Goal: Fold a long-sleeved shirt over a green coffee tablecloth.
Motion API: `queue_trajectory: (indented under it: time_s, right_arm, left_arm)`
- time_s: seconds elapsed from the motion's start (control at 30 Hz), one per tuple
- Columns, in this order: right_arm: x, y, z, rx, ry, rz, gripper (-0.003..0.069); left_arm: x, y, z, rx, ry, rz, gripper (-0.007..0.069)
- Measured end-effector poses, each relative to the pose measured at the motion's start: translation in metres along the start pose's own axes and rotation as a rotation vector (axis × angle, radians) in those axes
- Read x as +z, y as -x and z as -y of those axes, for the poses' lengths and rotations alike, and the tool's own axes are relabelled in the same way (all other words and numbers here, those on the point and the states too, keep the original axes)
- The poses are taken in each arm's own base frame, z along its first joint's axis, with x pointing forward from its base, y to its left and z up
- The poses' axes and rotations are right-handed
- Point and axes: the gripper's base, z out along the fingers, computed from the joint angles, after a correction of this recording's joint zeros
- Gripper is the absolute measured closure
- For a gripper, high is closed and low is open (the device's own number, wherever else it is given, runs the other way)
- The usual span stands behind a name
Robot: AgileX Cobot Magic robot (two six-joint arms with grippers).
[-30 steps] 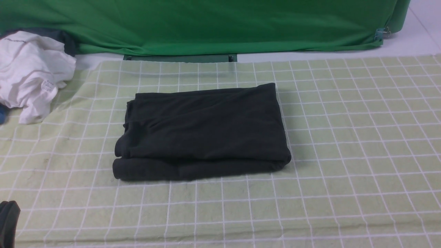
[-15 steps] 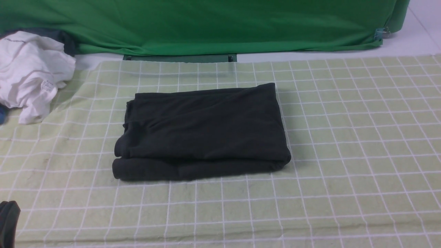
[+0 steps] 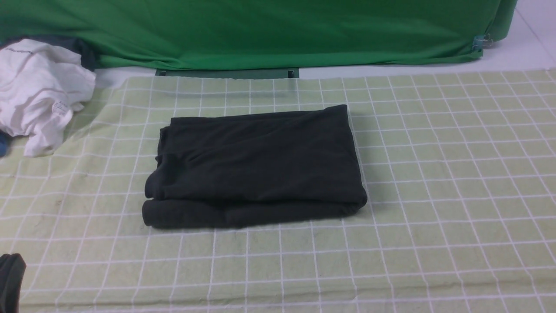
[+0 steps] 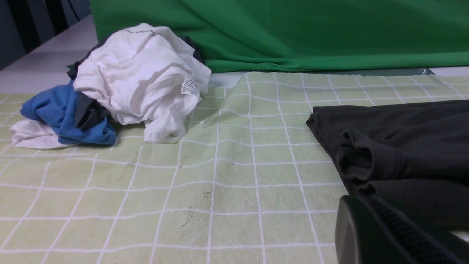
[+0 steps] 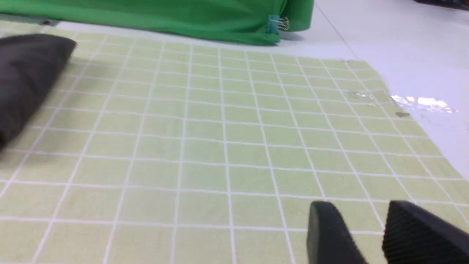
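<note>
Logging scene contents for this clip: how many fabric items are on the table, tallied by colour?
Charcoal-black: 1, the folded long-sleeved shirt
Pale green with white grid: 1, the green coffee tablecloth
Deep green: 1, the plain backdrop cloth
White: 1, the crumpled white garment
Blue: 1, the blue garment
Total: 5. Dark and white scraps in the pile may be further pieces; cannot tell.

Long-sleeved shirt (image 3: 256, 165): matt charcoal cloth. Green coffee tablecloth (image 3: 434, 182): matt, slightly coarse weave. Right gripper fingers (image 5: 410, 234): ribbed black pads.
</note>
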Motion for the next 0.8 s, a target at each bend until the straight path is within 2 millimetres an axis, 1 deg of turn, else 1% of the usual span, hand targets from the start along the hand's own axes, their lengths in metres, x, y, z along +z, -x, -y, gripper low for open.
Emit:
queue_trajectory:
  time_s: [0.37,0.8]
  right_arm:
    - [0.0001,0.0002,-0.0020,-0.015,0.034,0.006,0.0420]
    - [0.0005,-0.0010,-0.0023,-0.015,0.037,0.004,0.0419]
  left_arm:
    - [0.0000,-0.0002,0.0000,0.002,0.000,-0.002,0.0612]
    - [0.0000,-0.0002,0.0000,0.003,0.001,-0.002,0.0612]
